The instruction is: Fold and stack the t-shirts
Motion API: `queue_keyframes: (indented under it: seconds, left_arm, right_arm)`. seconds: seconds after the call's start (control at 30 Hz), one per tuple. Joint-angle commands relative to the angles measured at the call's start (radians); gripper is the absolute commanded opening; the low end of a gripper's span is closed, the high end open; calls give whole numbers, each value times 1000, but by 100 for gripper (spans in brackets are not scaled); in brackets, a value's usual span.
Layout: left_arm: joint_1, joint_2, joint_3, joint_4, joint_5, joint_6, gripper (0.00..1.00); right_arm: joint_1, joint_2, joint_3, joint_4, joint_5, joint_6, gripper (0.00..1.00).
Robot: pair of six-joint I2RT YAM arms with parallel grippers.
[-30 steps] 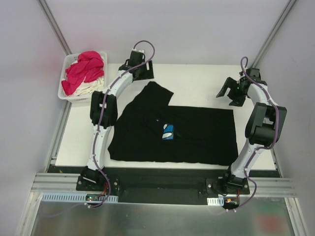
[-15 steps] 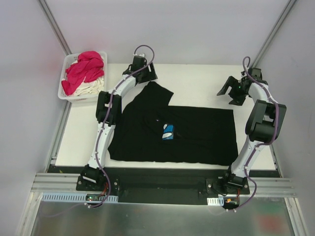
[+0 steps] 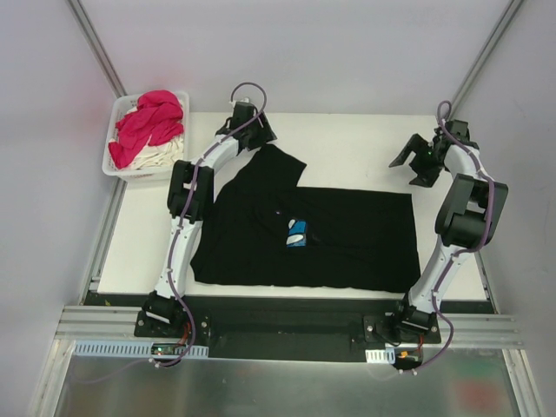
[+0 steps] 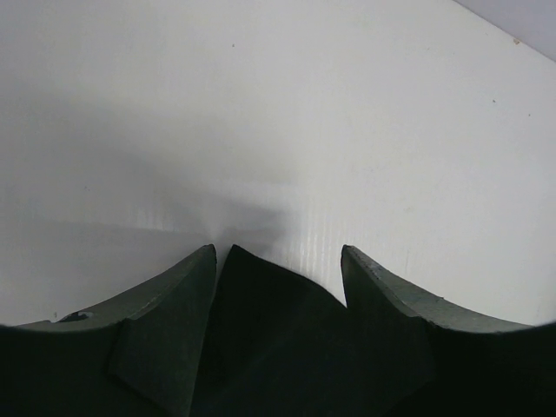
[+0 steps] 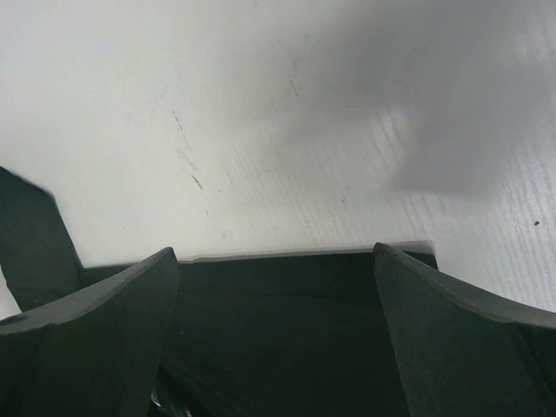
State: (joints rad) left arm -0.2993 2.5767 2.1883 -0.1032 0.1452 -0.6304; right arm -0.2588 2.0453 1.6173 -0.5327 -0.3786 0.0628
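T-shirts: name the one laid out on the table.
The black t-shirt, partly folded, with a small blue-and-white print showing. The magenta-pink t-shirt and the cream t-shirt are bunched in the white basket at far left.

The black tee (image 3: 347, 234) lies flat across the middle of the table (image 3: 347, 148), partly folded into a wide rectangle. One pointed flap reaches toward the far left, and a small blue-and-white print shows near the middle. The pink tee (image 3: 148, 122) sits crumpled in the basket (image 3: 111, 130) at the far left, heaped over the cream tee (image 3: 156, 156).
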Motion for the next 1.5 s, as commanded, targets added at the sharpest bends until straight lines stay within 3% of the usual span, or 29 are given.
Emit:
queue_keyframes:
  seconds: [0.0,0.23,0.4,0.5,0.57,0.63,0.67,1.13,1.47]
  left_arm:
    - [8,-46,-44,-30,-26,-40,59]
    - [8,-64,-64,-27,-16,-17,53]
    - [8,-64,-71,-29,2,-20,42]
    - [6,-61,-70,-23,11,-25,31]
    - [6,-59,-67,-18,10,-20,20]
    - [8,-59,-58,-12,4,-15,1]
    - [8,-61,-56,-9,1,-11,0]
    - [8,-158,-41,51,-38,167,0]
    - [6,-179,-62,65,-13,209,0]
  right_arm:
    - [-8,4,39,-18,1,15,96]
    - [-17,-2,33,-32,23,14,96]
    - [-28,4,33,-47,47,29,96]
    - [-34,9,35,-52,50,31,96]
    - [-39,13,39,-61,63,29,96]
    - [-42,19,47,-69,66,22,96]
    - [-42,22,53,-75,72,19,96]
    - [-42,35,55,-112,99,-4,96]
    - [-42,81,141,-202,184,-96,96]
